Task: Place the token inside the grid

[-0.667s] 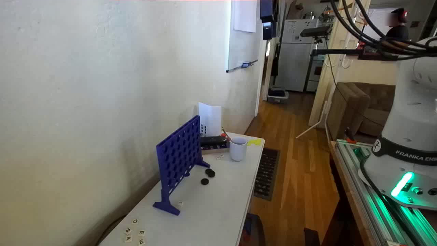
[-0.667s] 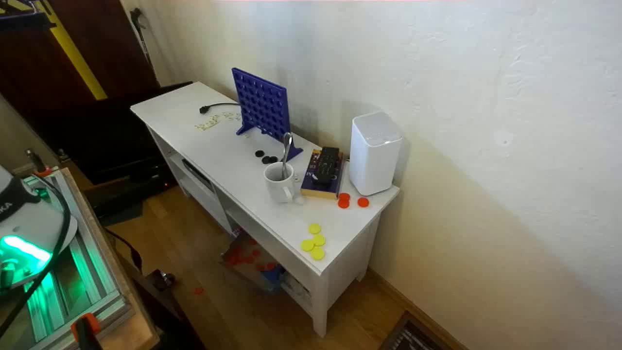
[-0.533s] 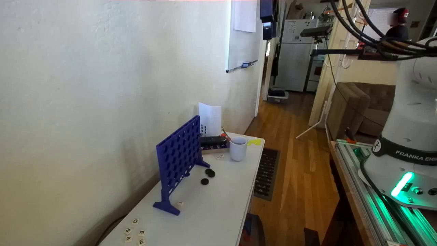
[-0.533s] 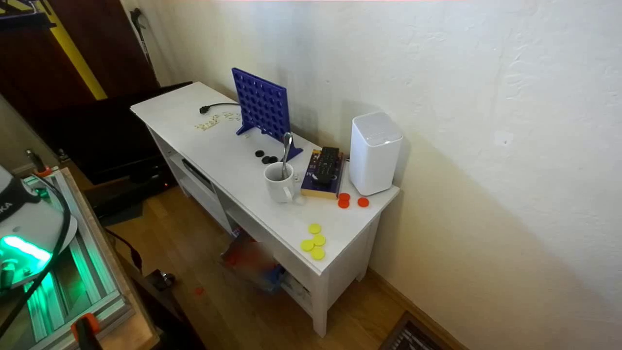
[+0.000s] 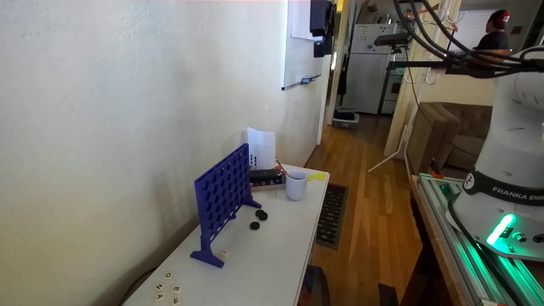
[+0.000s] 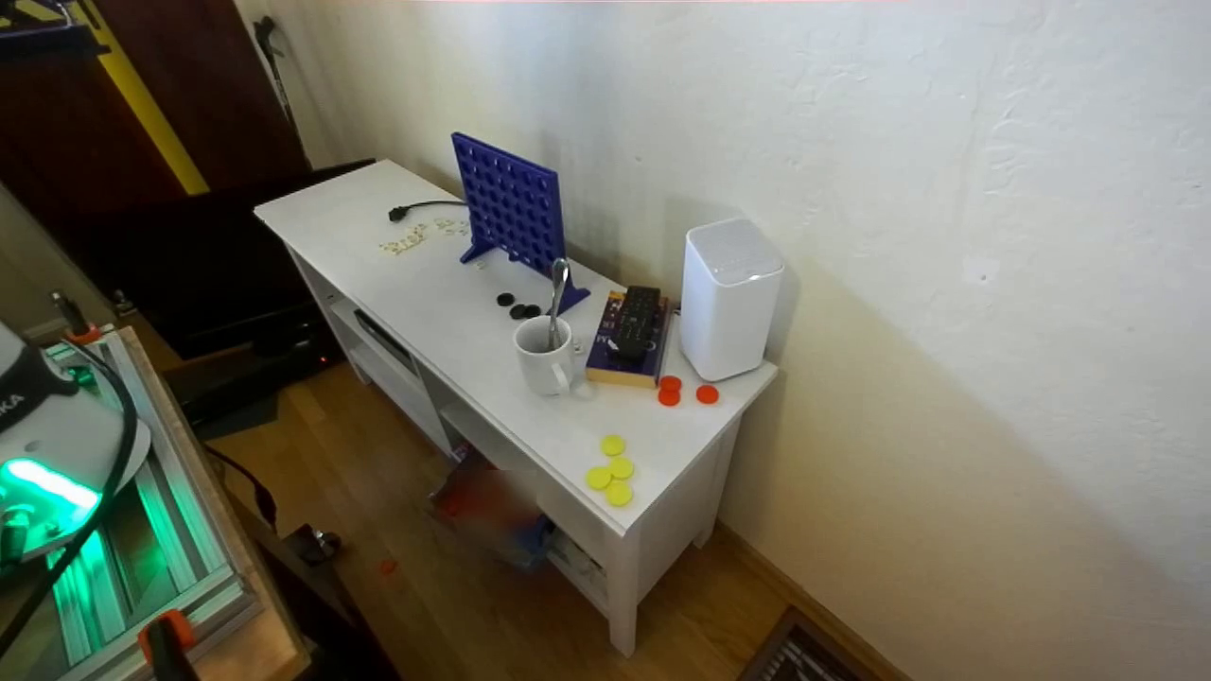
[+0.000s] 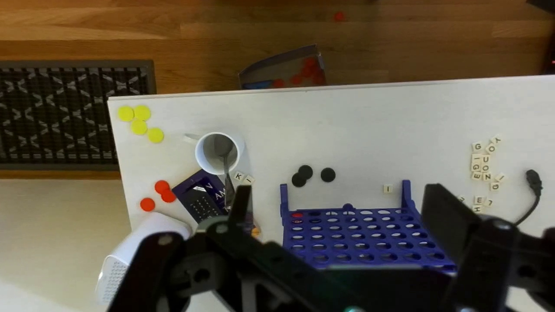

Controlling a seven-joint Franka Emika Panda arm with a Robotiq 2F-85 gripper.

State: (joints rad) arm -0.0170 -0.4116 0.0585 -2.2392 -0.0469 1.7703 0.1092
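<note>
A red token (image 7: 297, 215) sits inside the grid (image 7: 350, 241) near the desk's (image 7: 368, 125) wall-side edge, possibly completing the task. Jaws wide, the empty gripper (image 7: 339, 195) hangs above; if another is meant, everything remains.

In both exterior views, a green lamp (image 5: 501, 229) shines strongly and soft shadows lie on the wall (image 6: 899, 236). In the wrist view, the tool (image 7: 339, 195) is dark and blurred, the counter (image 7: 368, 130) brighter.
</note>
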